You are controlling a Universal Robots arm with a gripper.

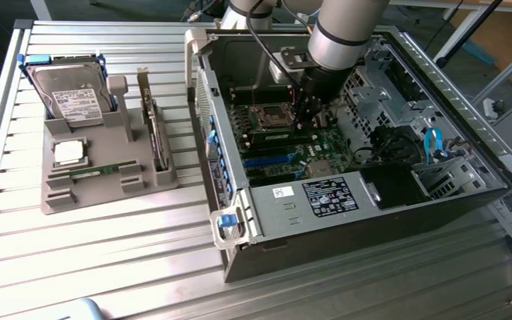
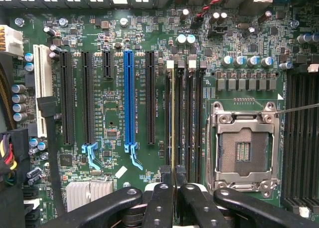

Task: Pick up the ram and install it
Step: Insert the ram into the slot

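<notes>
One end of the ram (image 2: 173, 128) is hidden between the fingers (image 2: 159, 208), themselves cut off at the edge.

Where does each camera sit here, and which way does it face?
Exterior view: raised above the table, looking down into the open computer case; the arm reaches in.
Wrist view: on the wrist, facing the motherboard; the claw is shut on the ram, seen edge-on.
Both show the motherboard and processor socket.

table (image 1: 105, 253), lower left of the exterior view: ribbed bare metal, shiny. we note the holder (image 1: 96, 190) matt grey plastic, the case (image 1: 283, 213) dull sheet metal. motherboard (image 2: 114, 93) glossy green; socket frame (image 2: 219, 138) bright metal; gripper (image 2: 173, 175) fingers matt black; the ram (image 2: 173, 118) thin dull edge.
</notes>
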